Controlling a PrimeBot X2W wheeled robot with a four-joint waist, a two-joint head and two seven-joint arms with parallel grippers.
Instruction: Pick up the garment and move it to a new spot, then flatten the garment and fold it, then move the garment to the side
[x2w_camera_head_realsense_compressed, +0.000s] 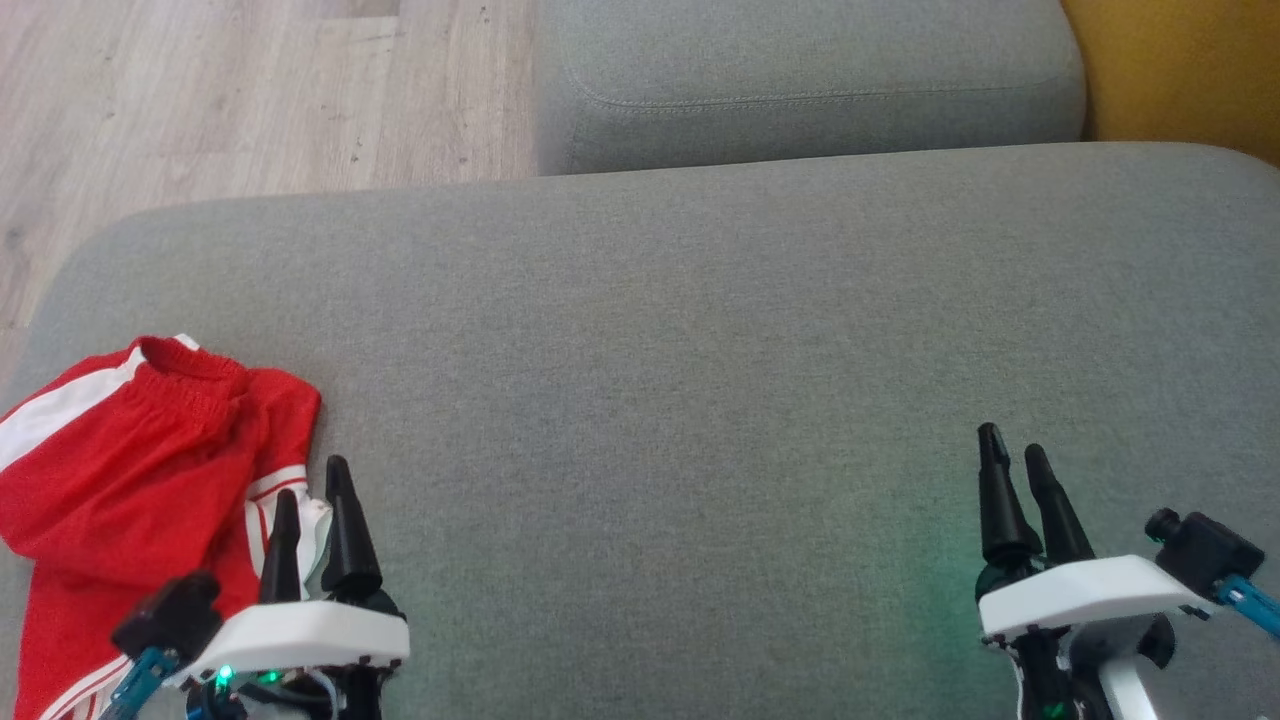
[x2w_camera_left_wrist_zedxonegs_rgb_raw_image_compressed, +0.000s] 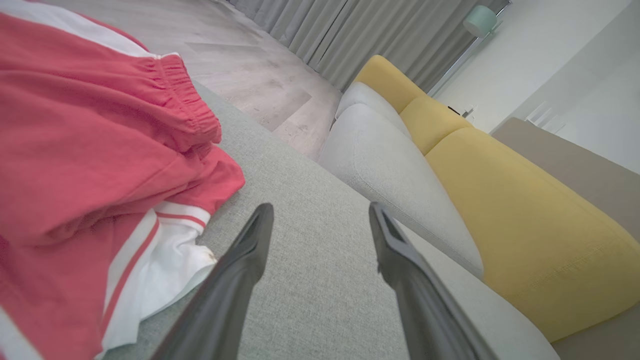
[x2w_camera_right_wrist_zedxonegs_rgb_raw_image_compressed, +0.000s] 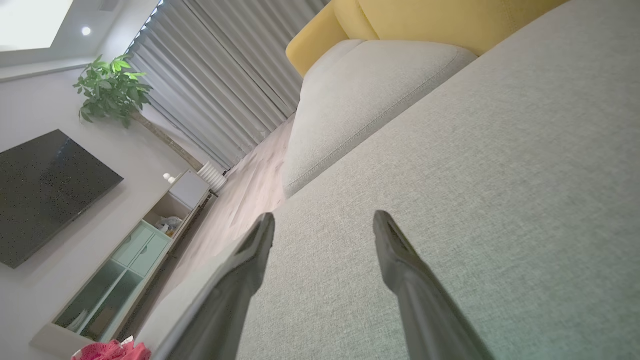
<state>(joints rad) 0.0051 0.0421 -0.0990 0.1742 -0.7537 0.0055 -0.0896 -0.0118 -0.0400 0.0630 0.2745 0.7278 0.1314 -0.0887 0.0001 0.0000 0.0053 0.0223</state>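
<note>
Head view shows the red garment (x2w_camera_head_realsense_compressed: 140, 450) with white stripes crumpled at the left end of the grey sofa seat (x2w_camera_head_realsense_compressed: 650, 350), near its edge. The left gripper (x2w_camera_head_realsense_compressed: 313, 478) sits at the garment's right hem, its 2 fingers spread apart and holding nothing. The right gripper (x2w_camera_head_realsense_compressed: 1012, 440) hovers well apart over bare seat, fingers likewise parted and empty. Wooden floor (x2w_camera_head_realsense_compressed: 250, 90) lies beyond the seat.

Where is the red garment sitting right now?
The red garment lies crumpled at the head view's lower left, on the grey cushion near its left edge, just left of the open left gripper.
</note>
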